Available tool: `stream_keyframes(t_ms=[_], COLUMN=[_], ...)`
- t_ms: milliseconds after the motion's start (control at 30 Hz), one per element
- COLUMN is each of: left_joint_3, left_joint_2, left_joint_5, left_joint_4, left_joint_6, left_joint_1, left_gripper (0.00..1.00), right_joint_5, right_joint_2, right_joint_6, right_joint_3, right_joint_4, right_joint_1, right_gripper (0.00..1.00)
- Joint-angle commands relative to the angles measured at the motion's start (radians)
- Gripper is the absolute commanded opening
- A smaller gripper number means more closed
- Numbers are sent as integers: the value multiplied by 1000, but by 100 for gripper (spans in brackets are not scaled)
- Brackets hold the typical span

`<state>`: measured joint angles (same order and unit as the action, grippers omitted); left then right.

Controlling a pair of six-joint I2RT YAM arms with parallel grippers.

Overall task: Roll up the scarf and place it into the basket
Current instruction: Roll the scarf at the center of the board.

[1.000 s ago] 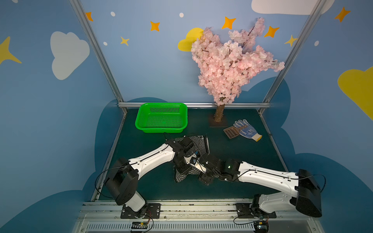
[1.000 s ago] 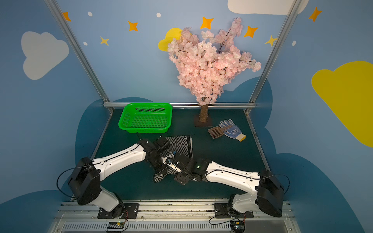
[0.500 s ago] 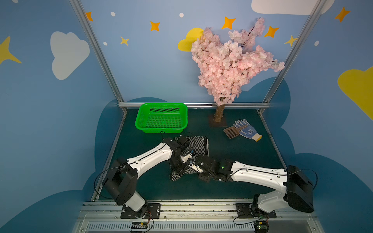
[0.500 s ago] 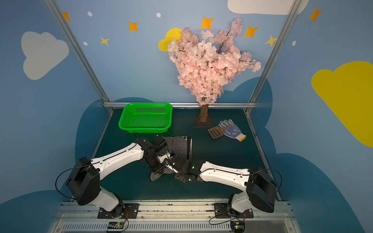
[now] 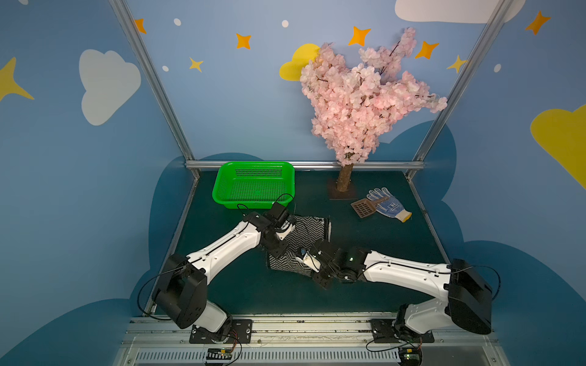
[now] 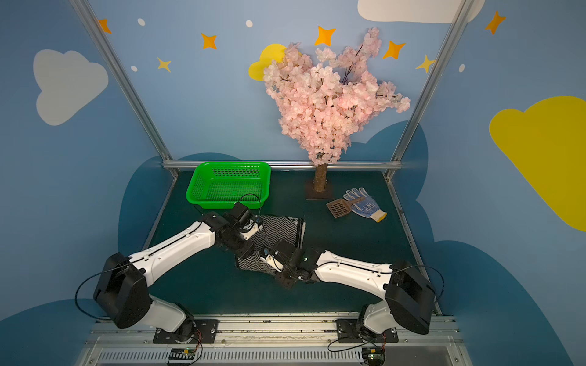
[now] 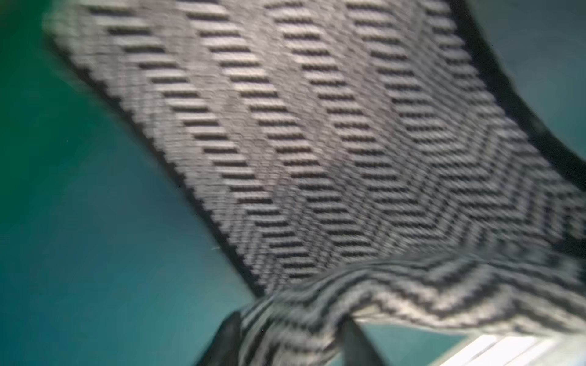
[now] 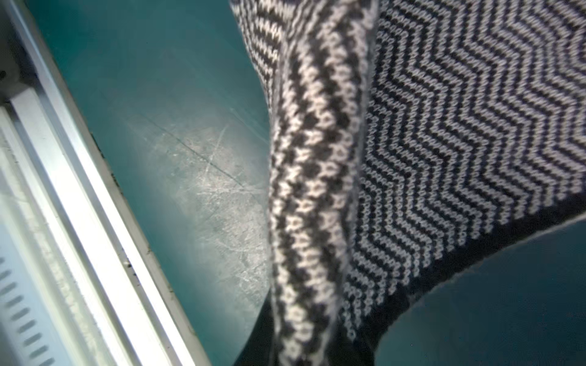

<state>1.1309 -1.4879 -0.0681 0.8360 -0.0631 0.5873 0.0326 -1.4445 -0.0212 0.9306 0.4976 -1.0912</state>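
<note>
Scarf (image 5: 306, 229) one, basket (image 5: 255, 163) one, glove (image 5: 389, 206) one.

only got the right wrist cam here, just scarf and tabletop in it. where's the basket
observer: The green basket stands at the far edge of the table, on the robot's left, beyond the scarf.
operator: ok and the left gripper, where's that
observer: The left gripper is at the scarf's left side, with a fold of the cloth lying between its fingers. I can't tell whether it is gripping the fold.
</note>
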Motion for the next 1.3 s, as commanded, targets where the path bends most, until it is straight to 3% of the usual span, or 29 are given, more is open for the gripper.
stream_keyframes(t_ms=[0, 300, 400, 567, 733, 967, 1033, 1133, 1267], left_joint_3=[9, -115, -177, -226, -242, -402, -442, -487, -551], left_joint_2=[66, 255, 321, 400, 448, 545, 570, 619, 684], left_joint_5=[-125, -148, -195, -287, -242, -110, -94, -87, -69], left_joint_4=[-48, -191, -252, -305, -295, -400, -429, -455, -487], left_joint_6=[60, 246, 295, 270, 299, 429, 454, 501, 553], left_joint_1=[-1, 20, 25, 23, 24, 41, 56, 89, 109], left_gripper=[74, 91, 92, 92, 89, 65, 46, 7, 3], right_joint_5=[169, 395, 462, 549, 539, 519, 538, 559, 601], right_joint_2=[-24, -201, -281, -316, -275, -262, -267, -288, -318], right_joint_6=[-75, -181, -258, -399, -474, -521, -547, -576, -614], right_joint_3=[69, 189, 220, 199, 135, 70, 31, 6, -9], right_joint_4=[68, 53, -5, -153, -174, -197, -256, -307, -366], right_joint_1=[50, 147, 162, 209, 243, 276, 288, 306, 330], right_gripper=[17, 17, 15, 14, 14, 14, 14, 13, 13])
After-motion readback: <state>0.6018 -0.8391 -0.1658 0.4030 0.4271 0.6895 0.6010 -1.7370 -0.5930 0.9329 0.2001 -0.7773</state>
